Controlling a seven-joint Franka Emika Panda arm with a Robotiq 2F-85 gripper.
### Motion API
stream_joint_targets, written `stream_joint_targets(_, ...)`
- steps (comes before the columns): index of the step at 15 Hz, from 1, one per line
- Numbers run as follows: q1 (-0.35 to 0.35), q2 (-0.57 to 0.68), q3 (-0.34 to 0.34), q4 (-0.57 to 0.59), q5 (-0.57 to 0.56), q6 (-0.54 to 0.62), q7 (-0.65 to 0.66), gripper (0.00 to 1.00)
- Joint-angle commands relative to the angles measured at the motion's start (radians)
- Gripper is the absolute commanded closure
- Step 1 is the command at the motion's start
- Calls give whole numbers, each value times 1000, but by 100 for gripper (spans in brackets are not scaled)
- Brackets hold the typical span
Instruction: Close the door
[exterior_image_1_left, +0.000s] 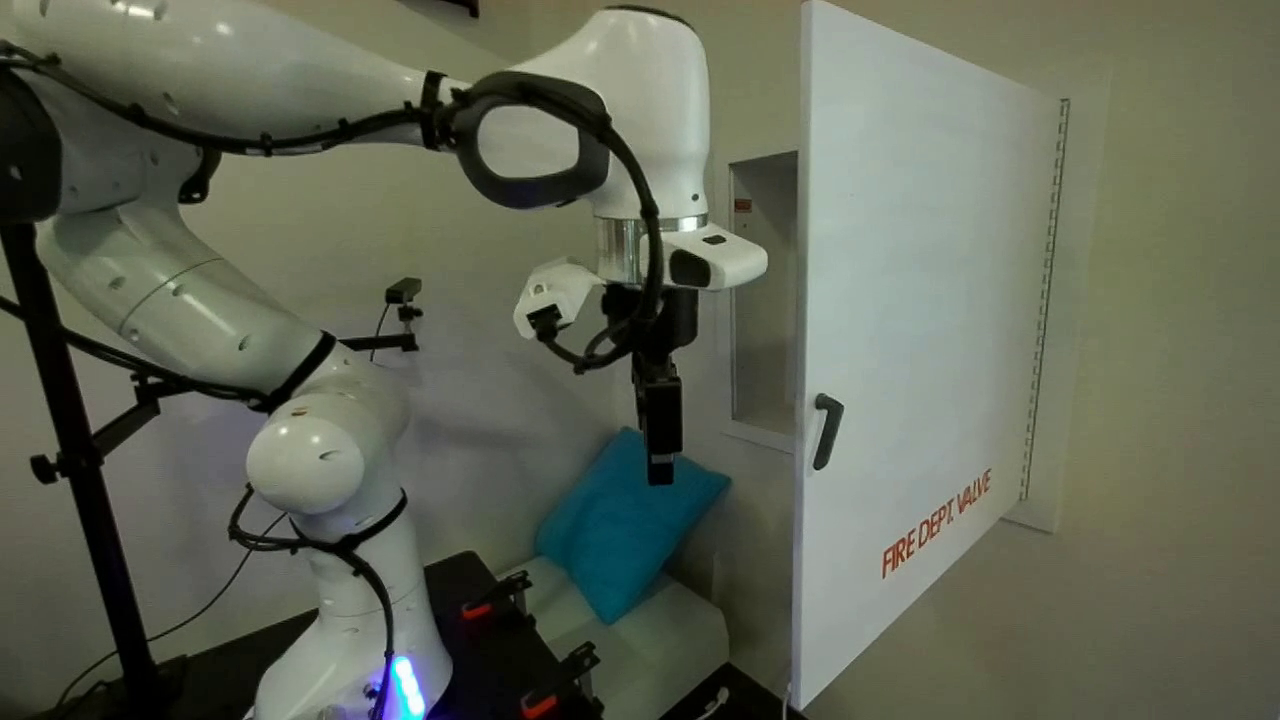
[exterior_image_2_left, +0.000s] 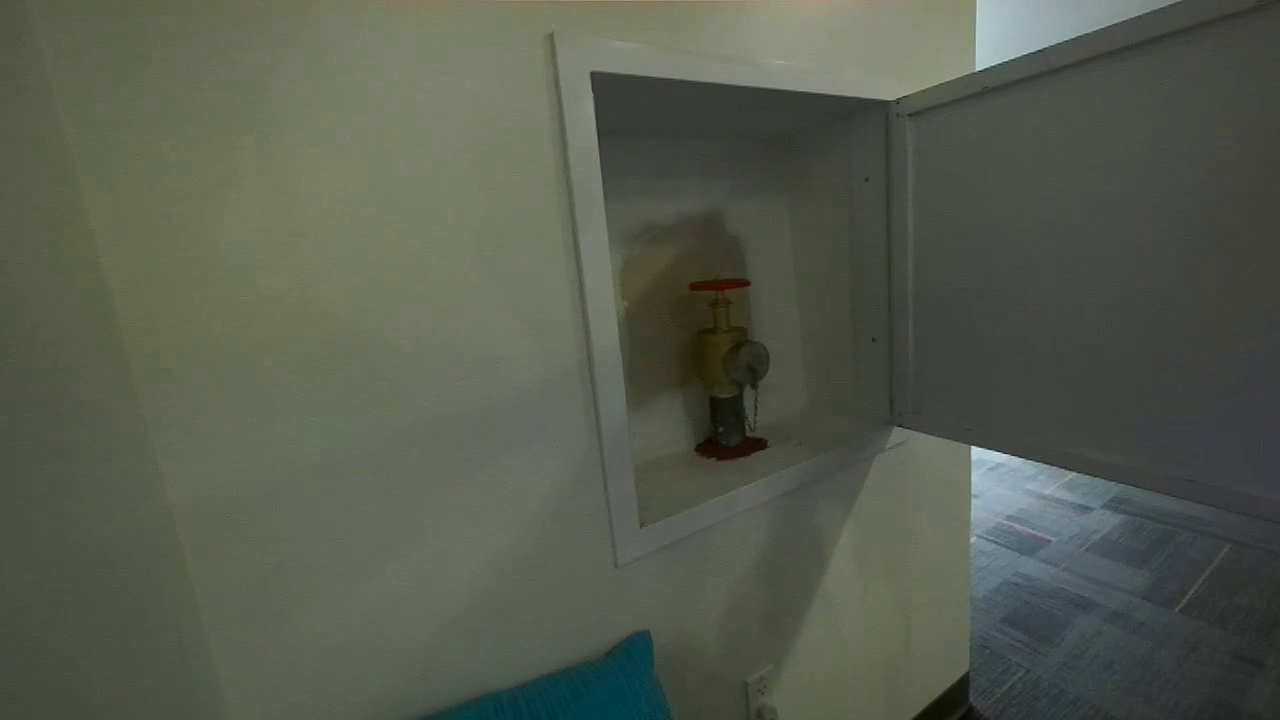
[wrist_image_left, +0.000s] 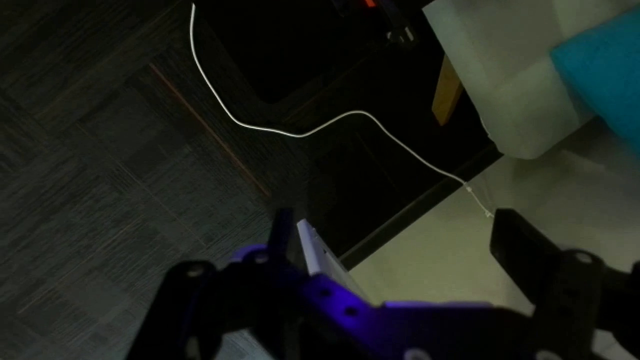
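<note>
The door (exterior_image_1_left: 930, 280) is a large flat white panel with red "FIRE DEPT. VALVE" lettering and a small black latch handle (exterior_image_1_left: 828, 432) near its free edge. It stands swung open, and its grey inner face (exterior_image_2_left: 1090, 270) shows in an exterior view. The recessed wall cabinet frame (exterior_image_2_left: 598, 300) is uncovered. My gripper (exterior_image_1_left: 660, 470) points down beside the door's free edge, apart from it in that view. In the wrist view the gripper (wrist_image_left: 394, 215) is open with nothing between its fingertips; the door's edge (wrist_image_left: 315, 250) shows beyond, near the left finger.
A valve (exterior_image_2_left: 722, 360) with a red wheel stands inside the cabinet. A blue pillow (exterior_image_1_left: 630, 520) lies on a white seat (exterior_image_1_left: 650, 625) below the gripper. A white cable (wrist_image_left: 300, 135) runs along the floor. A black stand (exterior_image_1_left: 90, 480) is behind the arm.
</note>
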Motion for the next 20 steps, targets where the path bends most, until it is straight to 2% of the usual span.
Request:
stream_joint_targets(1,-26,95,-68,102,32,1,12,0)
stream_joint_targets(5,4,206,-178,215,125,15,-1,0)
stream_joint_targets(12,123,432,-357,424,427,-31,-104,0)
stream_joint_targets(13,132,456,-367,446,454,-35,-107,0)
stream_joint_targets(14,93,381,-327,370,404,6,-83,0)
stream_joint_targets(20,124,468,-349,436,484,-12,-104,0)
